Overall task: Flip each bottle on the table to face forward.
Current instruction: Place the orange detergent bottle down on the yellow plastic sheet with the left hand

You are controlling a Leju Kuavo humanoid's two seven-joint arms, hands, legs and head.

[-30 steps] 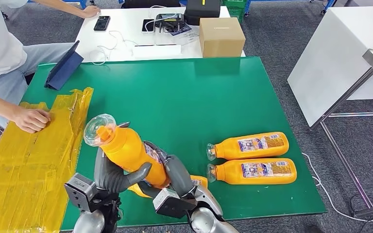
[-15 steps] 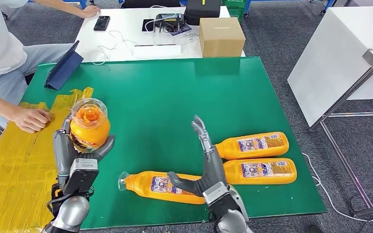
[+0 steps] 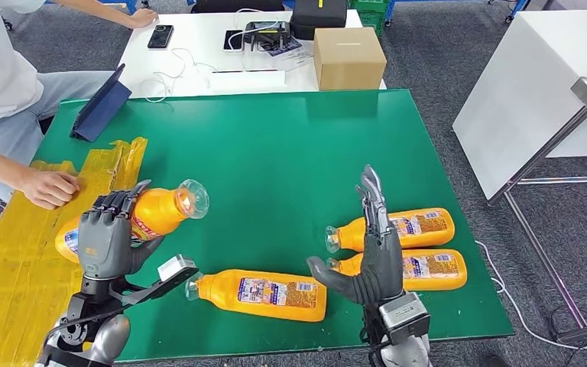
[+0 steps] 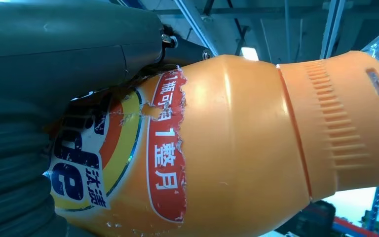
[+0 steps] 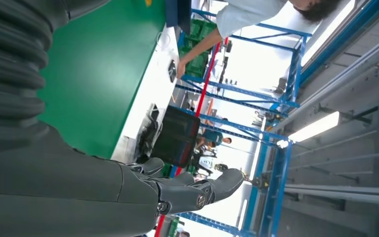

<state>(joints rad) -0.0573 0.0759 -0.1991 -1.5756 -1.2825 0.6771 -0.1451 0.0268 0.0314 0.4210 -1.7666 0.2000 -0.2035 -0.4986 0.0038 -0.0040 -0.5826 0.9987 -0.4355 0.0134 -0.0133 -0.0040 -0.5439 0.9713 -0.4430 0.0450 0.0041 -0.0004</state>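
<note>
The left hand (image 3: 107, 238) grasps a bottle (image 3: 149, 212) above the table's (image 3: 275, 153) left edge, long axis roughly level, cap toward the centre. The right hand (image 3: 374, 252), fingers spread and empty, stands beside three bottles (image 3: 264, 293) lying near the front edge.

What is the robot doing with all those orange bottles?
The robot is turning bottles over on the green table. Its left hand grips one orange bottle above the yellow sheet, tipped on its side with the clear cap pointing toward the table's middle. Its right hand is open and upright, holding nothing. Three more bottles lie on the table: one near the front edge and two side by side at the right. A person's hand rests on the yellow sheet.
</note>
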